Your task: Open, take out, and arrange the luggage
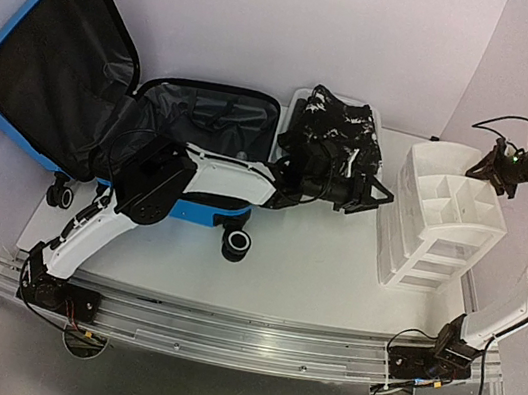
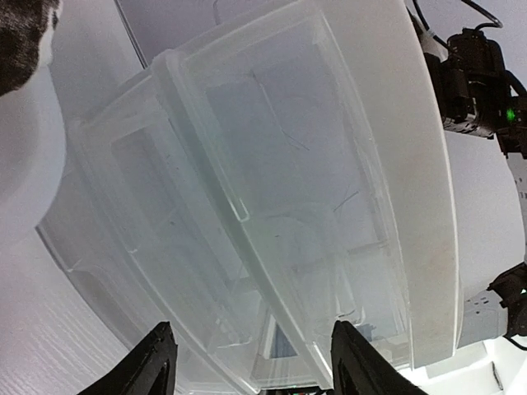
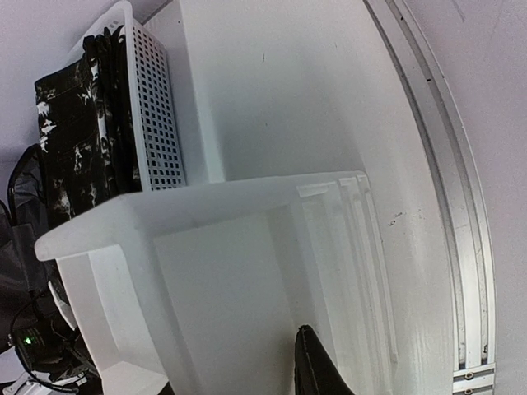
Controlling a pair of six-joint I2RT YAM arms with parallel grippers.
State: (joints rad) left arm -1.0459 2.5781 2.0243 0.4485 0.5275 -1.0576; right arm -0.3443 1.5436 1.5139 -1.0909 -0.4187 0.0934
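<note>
- The left gripper point(image 2: 254, 329) is standing partly open with nothing between its fingers, probably to be ready for a grasp.
- The white compartmented plastic organizer point(image 1: 444, 212) is lying directly ahead of it. The white perforated plastic basket point(image 3: 156, 123), holding black-and-white patterned fabric point(image 1: 341, 129), is sitting just beside it.
- The large bright blue hard-shell suitcase point(image 1: 59, 62) is lying well behind it, with the lid propped open and the black lining exposed.
- The right gripper point(image 1: 490, 166) is hovering above the organizer. Only one finger is showing, so its opening cannot be told.
- The left arm is partly hiding the suitcase interior.
</note>
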